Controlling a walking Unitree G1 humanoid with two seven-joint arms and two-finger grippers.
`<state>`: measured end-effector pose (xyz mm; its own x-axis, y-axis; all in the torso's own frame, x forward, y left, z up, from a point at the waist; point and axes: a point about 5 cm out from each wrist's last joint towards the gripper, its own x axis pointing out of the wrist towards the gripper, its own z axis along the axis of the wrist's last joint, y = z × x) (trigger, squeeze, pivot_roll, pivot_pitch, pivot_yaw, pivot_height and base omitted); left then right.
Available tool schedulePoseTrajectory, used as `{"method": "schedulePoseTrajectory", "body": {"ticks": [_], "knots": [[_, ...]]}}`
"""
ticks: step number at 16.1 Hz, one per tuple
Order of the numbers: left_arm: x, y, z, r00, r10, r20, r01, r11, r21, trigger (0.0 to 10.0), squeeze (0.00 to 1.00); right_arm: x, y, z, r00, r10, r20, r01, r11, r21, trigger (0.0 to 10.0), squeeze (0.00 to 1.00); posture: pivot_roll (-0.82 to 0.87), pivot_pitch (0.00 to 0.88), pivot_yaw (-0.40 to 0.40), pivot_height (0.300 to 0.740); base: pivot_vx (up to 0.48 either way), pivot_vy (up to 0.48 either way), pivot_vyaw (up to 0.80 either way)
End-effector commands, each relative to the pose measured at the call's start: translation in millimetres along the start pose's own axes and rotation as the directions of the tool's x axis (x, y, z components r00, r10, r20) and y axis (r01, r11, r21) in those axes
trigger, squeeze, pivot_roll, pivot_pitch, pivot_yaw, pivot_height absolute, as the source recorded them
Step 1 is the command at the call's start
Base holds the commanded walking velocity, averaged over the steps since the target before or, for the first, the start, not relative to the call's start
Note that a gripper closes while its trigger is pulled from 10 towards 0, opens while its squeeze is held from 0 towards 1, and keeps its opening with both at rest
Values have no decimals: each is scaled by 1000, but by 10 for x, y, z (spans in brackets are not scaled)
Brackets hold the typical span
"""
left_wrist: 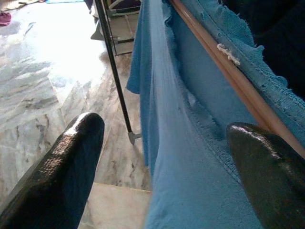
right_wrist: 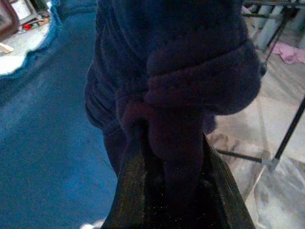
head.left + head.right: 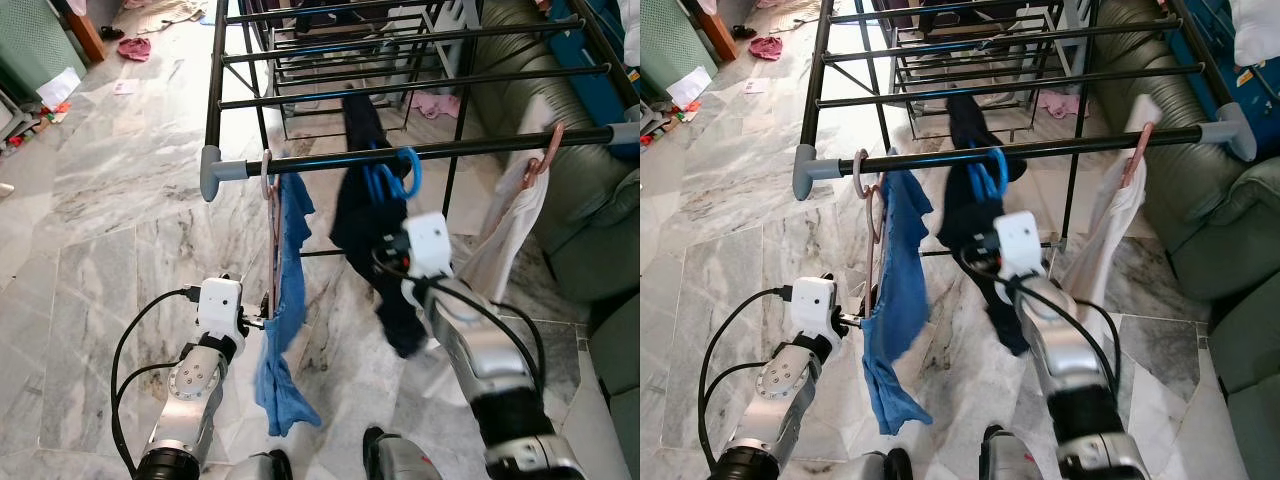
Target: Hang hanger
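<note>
A blue hanger (image 3: 395, 178) carrying a dark navy garment (image 3: 358, 215) hooks over the front bar (image 3: 480, 147) of the black drying rack. My right gripper (image 2: 174, 191) sits just below that hanger and is shut on a bunched fold of the navy garment (image 2: 190, 71). To the left, a pink hanger (image 3: 268, 182) with a blue garment (image 3: 287, 330) hangs on the same bar. My left gripper (image 1: 167, 157) is open, its fingers (image 1: 62, 167) spread in front of the blue cloth (image 1: 190, 143) and the hanger's pink arm (image 1: 238, 86).
A white garment (image 3: 512, 232) on another pink hanger (image 3: 545, 158) hangs at the bar's right end. An olive sofa (image 3: 590, 210) stands close on the right. More rack bars (image 3: 400, 85) run behind. Pink clothes (image 3: 134, 47) lie on the marble floor far left.
</note>
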<state>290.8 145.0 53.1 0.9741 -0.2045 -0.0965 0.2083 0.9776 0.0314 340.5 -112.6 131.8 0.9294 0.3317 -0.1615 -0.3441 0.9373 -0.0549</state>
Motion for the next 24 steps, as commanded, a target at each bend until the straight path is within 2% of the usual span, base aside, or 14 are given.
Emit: {"method": "schedulePoseTrajectory", "body": {"ticks": [1, 3, 5, 7, 10, 13, 14, 15, 16, 20, 21, 24], "knots": [[-49, 43, -46, 1000, 8, -21, -8, 1000, 10, 10000, 0, 45, 85, 31, 1000, 27, 2, -27, 1000, -8, 10000, 0, -143, 241, 93, 740, 0, 0, 0], [-57, 58, -45, 1000, 6, -23, -6, 1000, 14, 10000, 0, 134, 100, 28, 999, -12, -36, 12, 1000, -2, 10000, 0, -135, 245, 96, 740, 0, 0, 0], [-51, 84, -38, 1000, 6, -24, -5, 1000, 19, 10000, 0, 181, 76, -48, 992, -61, -108, 67, 996, 51, 10000, 0, -136, 249, 99, 740, 0, 0, 0], [-46, 85, -36, 1000, 5, -26, -4, 1000, 22, 10000, 0, 221, 107, -41, 991, -55, -125, 64, 995, 72, 10000, 0, -137, 251, 101, 740, 0, 0, 0], [-32, 48, -35, 1000, -5, -28, 6, 1000, 22, 10000, 0, 304, 212, -35, 988, -40, -148, 48, 997, 52, 10000, 0, -137, 247, 100, 740, 0, 0, 0], [-22, 47, -24, 1000, -6, -27, 7, 1000, 23, 10000, 0, 320, 194, -60, 983, -72, -166, 84, 994, 67, 10000, 0, -132, 247, 100, 740, 0, 0, 0], [-25, 51, -23, 1000, -7, -26, 8, 1000, 26, 10000, 0, 321, 197, -64, 985, -62, -164, 77, 993, 89, 10000, 67, -131, 247, 100, 740, 0, 0, 0], [-28, 54, -23, 1000, -7, -27, 8, 1000, 27, 10000, 0, 319, 197, -65, 984, -64, -164, 79, 993, 89, 10000, 682, -130, 247, 100, 740, 0, 0, 0], [-32, 72, -23, 1000, -5, -28, 6, 1000, 31, 10000, 0, 302, 198, -85, 985, -59, -161, 76, 992, 100, 10000, 1000, -130, 247, 101, 740, 0, 0, 0], [-28, 82, -15, 1000, -1, -30, 2, 999, 36, 10000, 0, 198, 173, -123, 990, -70, -121, 82, 991, 102, 10000, 1000, -130, 251, 106, 740, 0, 0, 0], [-23, 72, -16, 999, -4, -33, 5, 999, 40, 10000, 0, 148, 132, -81, 993, -88, -73, 93, 994, 66, 10000, 1000, -132, 251, 108, 740, 0, 0, 0], [18, 53, 8, 999, -22, -34, 24, 999, 47, 10000, 0, 38, 51, 78, 991, -126, 36, 125, 991, 46, 10000, 1000, -152, 252, 126, 740, 0, 0, 0]]}}
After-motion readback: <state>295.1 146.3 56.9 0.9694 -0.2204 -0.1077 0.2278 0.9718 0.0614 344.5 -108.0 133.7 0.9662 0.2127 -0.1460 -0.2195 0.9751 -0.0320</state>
